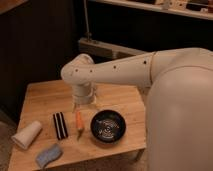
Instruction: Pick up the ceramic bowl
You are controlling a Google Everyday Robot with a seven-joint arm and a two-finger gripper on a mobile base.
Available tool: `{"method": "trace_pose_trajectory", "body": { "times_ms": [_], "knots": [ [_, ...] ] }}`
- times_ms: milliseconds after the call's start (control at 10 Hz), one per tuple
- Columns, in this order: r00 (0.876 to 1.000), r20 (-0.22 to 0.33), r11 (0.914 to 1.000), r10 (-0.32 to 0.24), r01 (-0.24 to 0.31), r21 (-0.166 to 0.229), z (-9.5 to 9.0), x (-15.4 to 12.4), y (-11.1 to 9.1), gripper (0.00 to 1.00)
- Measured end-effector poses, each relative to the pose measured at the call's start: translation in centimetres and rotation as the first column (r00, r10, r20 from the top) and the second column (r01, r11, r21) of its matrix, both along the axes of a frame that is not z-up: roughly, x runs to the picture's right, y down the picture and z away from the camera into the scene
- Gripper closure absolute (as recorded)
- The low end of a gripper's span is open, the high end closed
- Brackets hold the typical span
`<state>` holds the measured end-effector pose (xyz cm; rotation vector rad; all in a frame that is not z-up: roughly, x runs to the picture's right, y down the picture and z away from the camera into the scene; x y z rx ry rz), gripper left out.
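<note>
The ceramic bowl (108,126) is round, shallow and glossy black with pale swirl marks inside. It sits on the wooden table (45,97) near the front right edge. My gripper (84,104) hangs from the white arm well above the table, behind and to the left of the bowl and apart from it. It stands open and holds nothing.
An orange stick-like item (79,121) lies just left of the bowl, directly in front of the gripper. A black striped bar (60,125), a white cup (27,134) on its side and a blue-grey sponge (48,155) lie further left. My bulky white arm fills the right side.
</note>
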<state>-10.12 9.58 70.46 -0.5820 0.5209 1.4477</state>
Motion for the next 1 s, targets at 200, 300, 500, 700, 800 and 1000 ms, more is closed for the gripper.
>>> {"method": "trace_pose_trajectory", "body": {
  "times_ms": [200, 300, 500, 700, 800, 1000],
  "knots": [
    [1.000, 0.000, 1.0000, 0.000, 0.000, 0.000, 0.0, 0.0, 0.0, 0.27],
    [1.000, 0.000, 1.0000, 0.000, 0.000, 0.000, 0.0, 0.0, 0.0, 0.27],
    [1.000, 0.000, 1.0000, 0.000, 0.000, 0.000, 0.0, 0.0, 0.0, 0.27],
    [1.000, 0.000, 1.0000, 0.000, 0.000, 0.000, 0.0, 0.0, 0.0, 0.27],
    [1.000, -0.002, 1.0000, 0.003, -0.003, 0.006, -0.2, 0.2, 0.0, 0.27],
    [0.999, -0.025, 0.9987, 0.028, -0.027, 0.043, -0.4, 2.3, -0.4, 0.27]
  ]
}}
